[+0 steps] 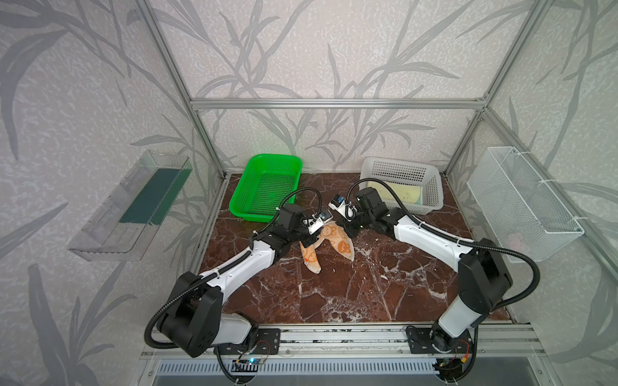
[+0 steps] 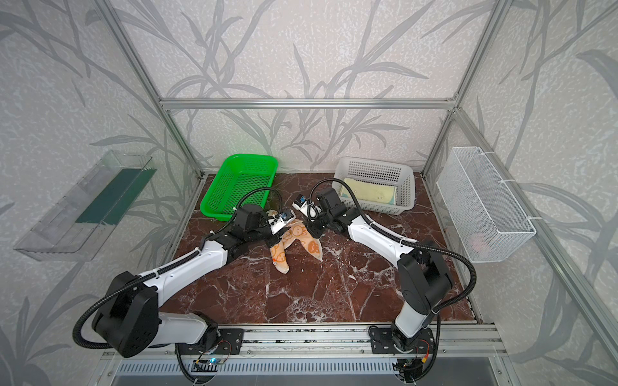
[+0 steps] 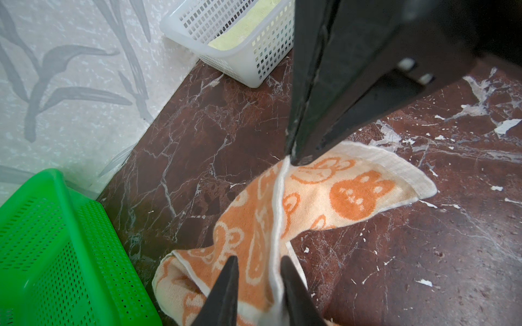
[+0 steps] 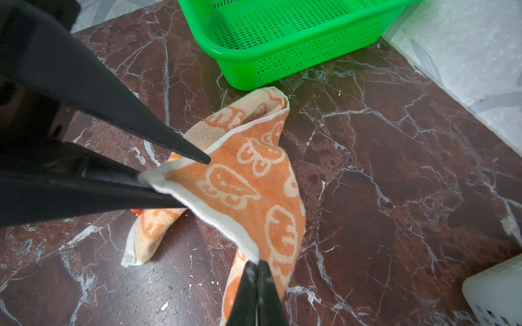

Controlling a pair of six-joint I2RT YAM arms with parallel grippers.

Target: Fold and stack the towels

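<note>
An orange-cream towel (image 1: 341, 245) (image 2: 312, 245) printed with cartoon faces hangs crumpled between both grippers at mid-table, its lower folds resting on the marble. My right gripper (image 4: 257, 264) (image 1: 347, 230) is shut on its white hem. In the left wrist view my left gripper (image 3: 258, 259) (image 1: 310, 239) straddles another stretch of that hem, and its fingers (image 3: 285, 271) still stand a little apart around the cloth (image 3: 353, 192). A pale yellow towel (image 1: 398, 194) (image 2: 368, 194) lies flat inside the white basket (image 1: 434, 187).
An empty green basket (image 1: 267, 187) (image 4: 296, 42) stands at the back left, close behind the left wrist. A wire basket (image 1: 521, 200) hangs on the right wall and a clear shelf (image 1: 133, 207) on the left wall. Bare marble table (image 1: 368, 294) lies in front.
</note>
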